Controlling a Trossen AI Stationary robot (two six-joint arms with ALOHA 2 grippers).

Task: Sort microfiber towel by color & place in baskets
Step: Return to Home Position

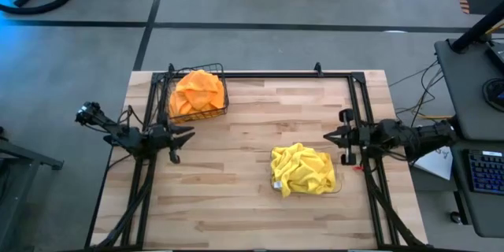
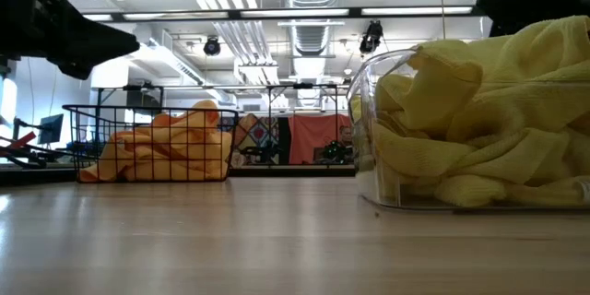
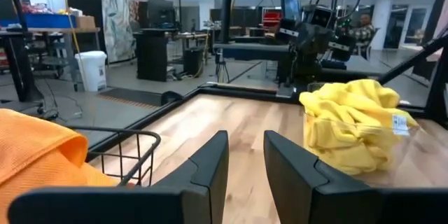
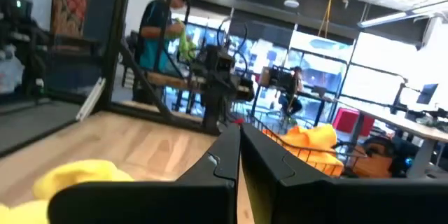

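Guessing floppy yellow microfiber towels (image 1: 303, 169) in the clear plastic bin (image 2: 367, 111) lift easy by a top fold; right gripper (image 1: 328, 135) beside it clenched, left gripper (image 1: 187, 134) farther, parted.

Soft cloth towels (image 1: 197, 90), wire basket (image 1: 226, 101), clear plastic bin (image 2: 362, 171).

Orange towels (image 1: 197, 90) in dark wire basket (image 1: 226, 94), yellow towels (image 1: 302, 169) in clear bin (image 2: 362, 83).
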